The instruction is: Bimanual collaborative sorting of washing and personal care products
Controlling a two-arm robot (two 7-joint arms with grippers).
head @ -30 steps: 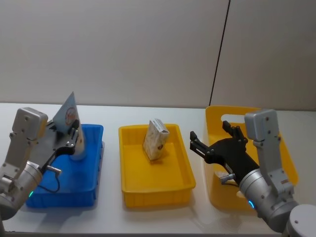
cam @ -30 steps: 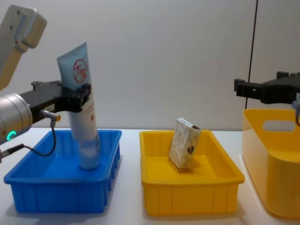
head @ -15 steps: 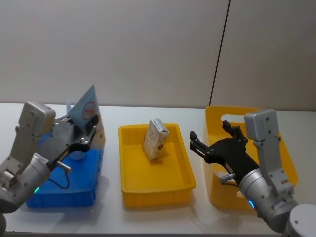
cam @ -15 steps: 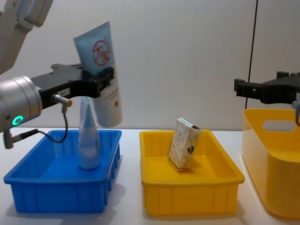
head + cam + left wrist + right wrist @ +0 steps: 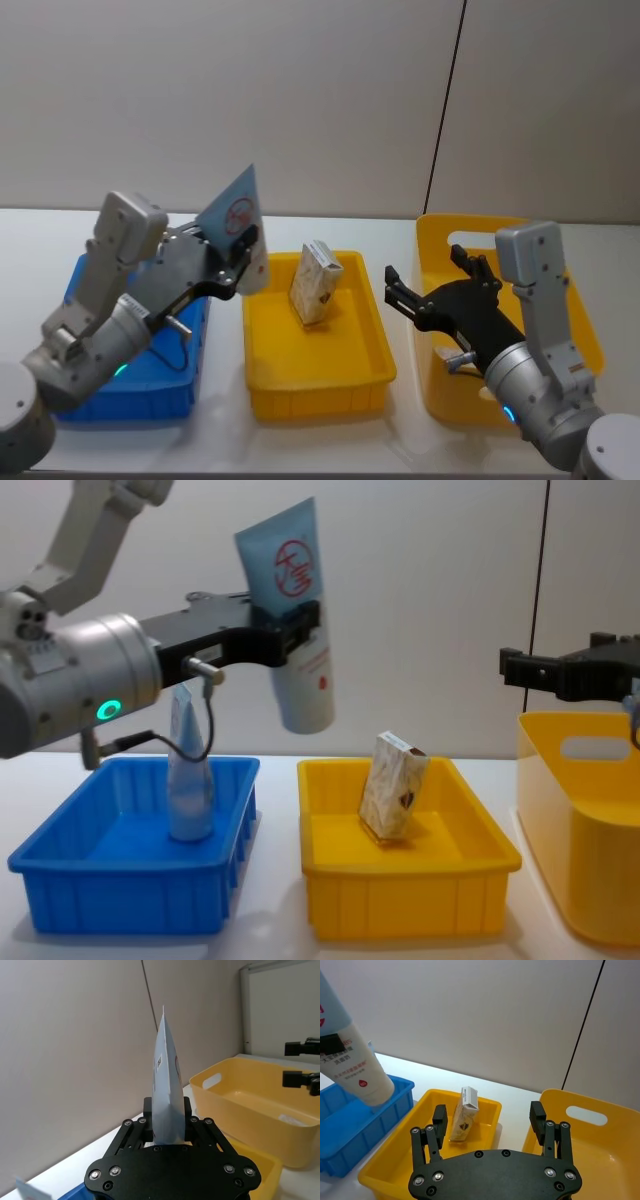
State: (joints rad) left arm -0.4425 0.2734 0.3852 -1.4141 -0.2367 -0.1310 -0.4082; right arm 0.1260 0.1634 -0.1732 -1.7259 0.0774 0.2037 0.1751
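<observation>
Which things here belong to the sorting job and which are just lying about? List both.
Job: pale blue tube clamped in the left gripper; second tube standing in the blue tray; marbled carton leaning in the yellow tray; right gripper, jaws open, by the yellow bin.
Lying about: only the trays and bin, as containers.

Standing tube (image 5: 188, 780) in left tray (image 5: 130, 905), held tube (image 5: 305, 685) aloft between trays, carton (image 5: 393, 785) in middle tray (image 5: 405, 910), bin (image 5: 590, 880) rightmost.
</observation>
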